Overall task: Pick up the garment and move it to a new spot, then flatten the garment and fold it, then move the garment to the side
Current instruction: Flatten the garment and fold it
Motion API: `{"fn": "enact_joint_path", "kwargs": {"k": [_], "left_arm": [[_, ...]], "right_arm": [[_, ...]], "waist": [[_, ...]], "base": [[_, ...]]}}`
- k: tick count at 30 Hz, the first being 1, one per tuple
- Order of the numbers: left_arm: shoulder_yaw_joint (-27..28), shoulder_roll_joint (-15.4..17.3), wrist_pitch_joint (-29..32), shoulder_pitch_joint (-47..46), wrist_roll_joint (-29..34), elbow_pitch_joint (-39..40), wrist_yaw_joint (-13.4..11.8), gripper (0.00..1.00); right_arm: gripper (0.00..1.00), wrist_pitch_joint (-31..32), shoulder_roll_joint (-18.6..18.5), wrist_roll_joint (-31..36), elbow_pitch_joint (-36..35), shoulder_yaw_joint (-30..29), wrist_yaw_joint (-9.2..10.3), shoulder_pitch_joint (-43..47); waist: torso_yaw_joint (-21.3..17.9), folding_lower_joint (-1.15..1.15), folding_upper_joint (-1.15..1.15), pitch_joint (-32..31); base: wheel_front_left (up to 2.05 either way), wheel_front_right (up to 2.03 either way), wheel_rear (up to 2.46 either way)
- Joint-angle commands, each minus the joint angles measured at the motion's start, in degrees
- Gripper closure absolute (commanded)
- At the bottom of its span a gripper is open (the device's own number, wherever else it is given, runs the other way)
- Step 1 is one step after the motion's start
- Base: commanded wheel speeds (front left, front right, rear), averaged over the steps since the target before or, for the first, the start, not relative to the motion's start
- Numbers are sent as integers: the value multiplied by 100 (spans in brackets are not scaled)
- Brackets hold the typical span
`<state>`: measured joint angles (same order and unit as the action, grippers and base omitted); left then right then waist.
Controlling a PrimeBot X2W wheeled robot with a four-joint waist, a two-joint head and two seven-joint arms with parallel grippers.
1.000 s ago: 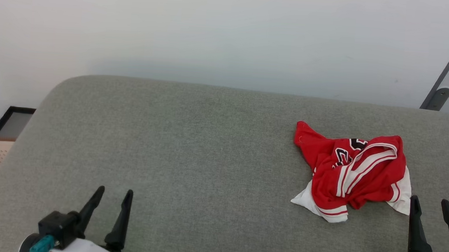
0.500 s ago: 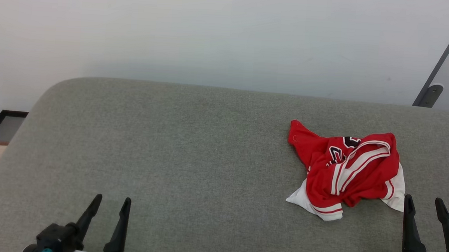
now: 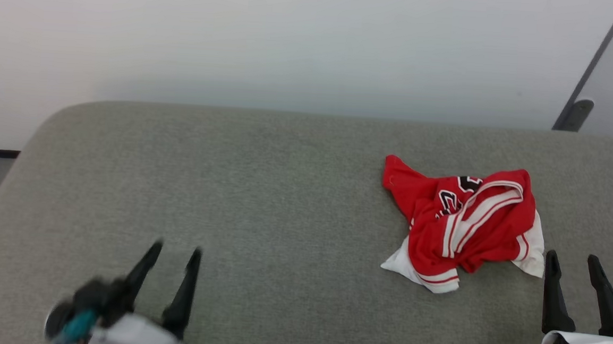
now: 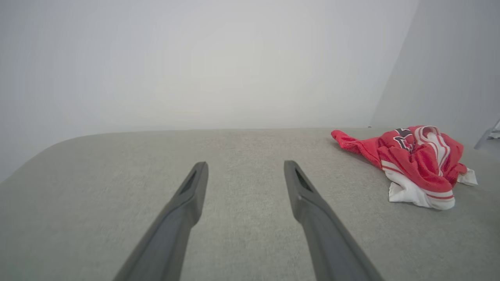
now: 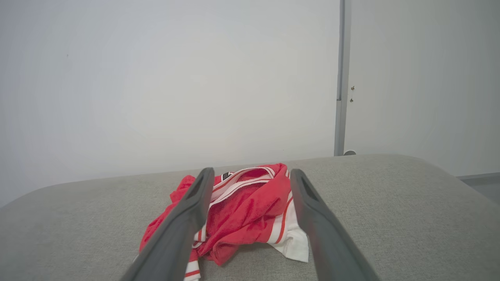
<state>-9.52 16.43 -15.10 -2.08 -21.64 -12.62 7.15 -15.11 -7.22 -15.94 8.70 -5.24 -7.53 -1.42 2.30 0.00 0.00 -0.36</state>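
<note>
From where I stand, the job looks to be at its very start: the shirt (image 3: 468, 224) lies in a crumpled heap on the grey padded surface (image 3: 284, 192), just ahead of the right pincer (image 3: 572, 257) and slightly to its inner side. One white sleeve corner is close to the nearer fingertip but, as far as I can tell, not touching it. That pincer is spread wide with nothing between its fingers. The left pincer (image 3: 177, 247) is blurred in the head view, but its own camera shows it spread and empty too, with the shirt well off to its right. I'd say the left pincer is the one to make the pick. It should come down over the raised red ridge with the striped trim on top of the heap, not the thin white edge lying flat, which would slip out. It should close on a good fold without digging into the padding. Soft cloth will unroll and dangle, so it needs a high lift before it is carried. The bare stretch ahead of the left pincer seems a fair new spot.
</note>
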Motion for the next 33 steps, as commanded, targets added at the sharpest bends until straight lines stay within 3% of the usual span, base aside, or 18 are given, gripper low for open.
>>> {"fn": "enact_joint_path", "kwargs": {"k": [1, 5, 9, 14, 18, 25, 33], "left_arm": [[-224, 109, 117, -441, -32, -15, 35, 0], [-1008, 364, 809, -1413, -591, -110, 35, 0], [-2002, 610, 1951, -2387, -1380, -482, 34, 0], [-3033, 663, 3732, -3380, -2813, -987, 27, 0], [-3512, 630, 4711, -3986, -3507, -1311, 27, 0], [-4132, 556, 5048, -4544, -3969, -1689, 28, 0], [-4614, 563, 4799, -4774, -4353, -1999, 28, 0]], "right_arm": [[0, -4, 43, -35, -30, 9, 8, -87], [0, -4, 109, -62, -9, 29, 8, -182], [0, -4, 129, -83, 22, 86, 8, -360], [0, -4, 177, -137, 26, 68, 8, -587], [0, -4, 238, -181, 48, 127, 8, -731], [0, -4, 326, -290, 88, 199, 8, -928], [0, -4, 363, -295, 107, 200, 8, -964]], "waist": [[-181, 0, 0, 186], [-414, 0, 0, 403], [-711, 0, 0, 611], [-1080, 0, 0, 886], [-1404, 0, 0, 1120], [-1908, 0, 0, 1462], [-2185, 0, 0, 1591]], "base": [[0, 0, 0], [0, 0, 0], [0, 0, 0], [0, 0, 0], [0, 0, 0], [0, 0, 0], [0, 0, 0]]}}
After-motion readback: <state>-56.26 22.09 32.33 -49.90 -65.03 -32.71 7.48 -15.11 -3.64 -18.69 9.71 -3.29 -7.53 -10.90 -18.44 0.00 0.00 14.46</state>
